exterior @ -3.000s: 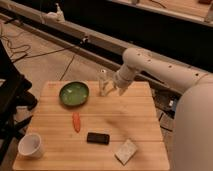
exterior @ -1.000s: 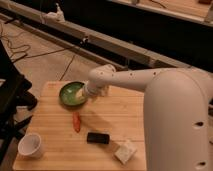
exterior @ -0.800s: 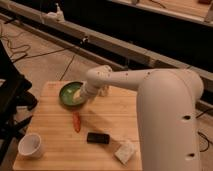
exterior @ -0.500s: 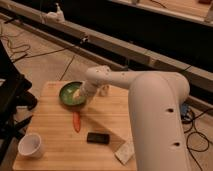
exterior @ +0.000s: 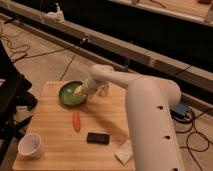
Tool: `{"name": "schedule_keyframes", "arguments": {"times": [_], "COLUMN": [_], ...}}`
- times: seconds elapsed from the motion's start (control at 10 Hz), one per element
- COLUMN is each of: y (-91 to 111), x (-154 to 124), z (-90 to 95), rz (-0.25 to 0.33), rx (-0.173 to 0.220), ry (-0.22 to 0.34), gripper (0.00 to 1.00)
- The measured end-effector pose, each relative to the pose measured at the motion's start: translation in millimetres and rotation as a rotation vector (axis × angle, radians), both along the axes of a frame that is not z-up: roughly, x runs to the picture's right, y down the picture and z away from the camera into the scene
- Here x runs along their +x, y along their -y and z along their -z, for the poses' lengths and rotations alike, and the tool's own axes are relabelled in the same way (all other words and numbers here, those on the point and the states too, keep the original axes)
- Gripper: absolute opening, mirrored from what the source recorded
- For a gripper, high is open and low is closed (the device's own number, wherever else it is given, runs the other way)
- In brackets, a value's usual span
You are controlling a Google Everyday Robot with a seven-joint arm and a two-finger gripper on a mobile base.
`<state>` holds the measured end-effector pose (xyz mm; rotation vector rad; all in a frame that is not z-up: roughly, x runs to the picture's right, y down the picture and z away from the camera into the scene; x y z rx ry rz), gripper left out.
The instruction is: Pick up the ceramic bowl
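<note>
The ceramic bowl is round, shallow and glossy green with a darker rim. It sits at the back left of the wooden table. My white arm reaches in from the right, and my gripper is at the bowl's right rim, over its inside. The arm hides the bowl's right edge.
An orange carrot-like piece lies in front of the bowl. A black rectangular device lies at centre front, a white cup at the front left, and a pale packet at the front right. Cables run over the floor behind the table.
My arm swung from the table's back right to the left and came down at the bowl's right rim. In the last second it drew back slightly toward the rim. The bowl has stayed in place.
</note>
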<state>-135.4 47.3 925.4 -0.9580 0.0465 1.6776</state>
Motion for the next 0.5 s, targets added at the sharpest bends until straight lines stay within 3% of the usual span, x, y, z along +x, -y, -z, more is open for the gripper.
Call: {"name": "schedule_keyframes", "arguments": {"times": [0.5], "y": [-21.3], "x": [6.2], "z": [-15.8], "rz": [-0.025], "rx": [-0.042], "ry": [0.06], "gripper": [0.12]}}
